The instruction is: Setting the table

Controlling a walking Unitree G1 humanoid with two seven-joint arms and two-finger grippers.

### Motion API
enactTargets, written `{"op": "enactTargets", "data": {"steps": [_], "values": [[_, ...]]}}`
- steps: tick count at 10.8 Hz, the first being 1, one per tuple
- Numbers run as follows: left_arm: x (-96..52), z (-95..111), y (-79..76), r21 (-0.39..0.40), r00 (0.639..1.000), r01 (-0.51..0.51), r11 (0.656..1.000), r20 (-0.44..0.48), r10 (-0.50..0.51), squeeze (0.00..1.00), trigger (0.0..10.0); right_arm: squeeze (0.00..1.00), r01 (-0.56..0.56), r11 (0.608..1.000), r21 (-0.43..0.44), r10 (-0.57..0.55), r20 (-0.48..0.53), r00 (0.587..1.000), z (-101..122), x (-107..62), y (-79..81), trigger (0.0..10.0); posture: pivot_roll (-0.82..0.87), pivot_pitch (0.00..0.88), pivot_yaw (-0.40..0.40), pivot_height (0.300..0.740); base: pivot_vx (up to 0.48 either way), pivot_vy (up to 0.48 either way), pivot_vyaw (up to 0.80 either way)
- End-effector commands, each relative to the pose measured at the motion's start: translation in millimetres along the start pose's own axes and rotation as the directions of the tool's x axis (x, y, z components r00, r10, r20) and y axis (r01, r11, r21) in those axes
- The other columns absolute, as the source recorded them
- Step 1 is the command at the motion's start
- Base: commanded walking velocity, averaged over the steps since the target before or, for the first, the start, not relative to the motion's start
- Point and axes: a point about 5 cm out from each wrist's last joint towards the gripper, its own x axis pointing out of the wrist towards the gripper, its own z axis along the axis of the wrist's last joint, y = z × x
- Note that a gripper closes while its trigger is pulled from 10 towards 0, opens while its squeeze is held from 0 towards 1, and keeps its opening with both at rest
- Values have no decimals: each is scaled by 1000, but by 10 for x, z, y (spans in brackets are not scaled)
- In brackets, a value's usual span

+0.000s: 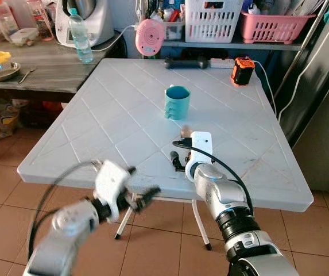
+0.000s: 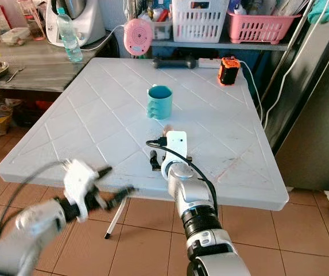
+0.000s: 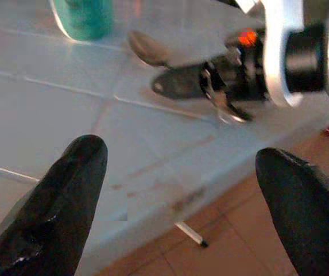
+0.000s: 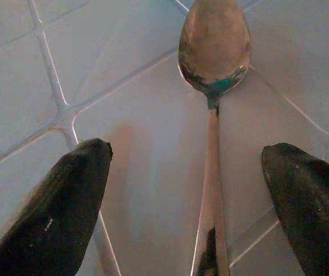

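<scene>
Spoon: My spoon (image 4: 213, 86) lies flat on the white counter (image 1: 95, 132), just in front of the teal mug (image 1: 177, 102). Its bowl points toward the mug.

Right gripper: My right gripper (image 4: 193, 195) sits low over the counter, right above the spoon's handle. The two black fingers (image 4: 61, 201) are spread wide, one on each side of the handle. They hold nothing. I cannot tell if the tips touch the counter.

Left gripper: My left gripper (image 3: 181, 195) hangs off the near edge of the counter, above the floor tiles. Its fingers are wide open too and hold nothing. It looks blurry in the head views.

Step in hand: I think I am either about to pick the spoon up or have just put it down. I cannot say which.

How to do it well: If I pick it up, I would keep the handle in the middle between the fingers, go down until the tips are beside it, then close slowly. The handle is thin and lies flat, so it may slip or spin away.

Watch out: The mug is near the spoon's bowl. I should lift straight up and not push forward.

Other things: An orange box (image 1: 242, 71) and a pink round thing (image 1: 150, 37) sit at the far edge, well apart from my work.
</scene>
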Motion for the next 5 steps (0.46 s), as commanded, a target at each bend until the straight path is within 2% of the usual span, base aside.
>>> {"op": "enactTargets", "data": {"steps": [1,2,3,4,5], "values": [[-11,-3,36,-3,1000,-6,1000,-5,6,0,10000,0,-12,1000,20,12,-41,999,-87,7,90,7843,104,22,18,740,0,0,0],[-4,-4,42,-6,1000,-8,1000,-4,8,0,10000,0,2,1000,21,-2,-36,999,-83,23,51,8000,101,21,19,740,0,0,0],[4,-11,35,-9,1000,-8,1000,-5,8,0,10000,0,13,1000,24,-12,-28,1000,-53,45,33,6824,102,21,19,740,0,0,0],[7,-17,25,-10,1000,-7,1000,-6,7,0,10000,0,19,1000,24,-18,-24,1000,-43,60,34,4235,103,22,22,740,0,0,0],[12,-35,7,-7,1000,-1,1000,-11,1,0,10000,0,24,999,35,-23,-32,999,-46,79,28,0,104,22,20,740,0,0,0]]}}
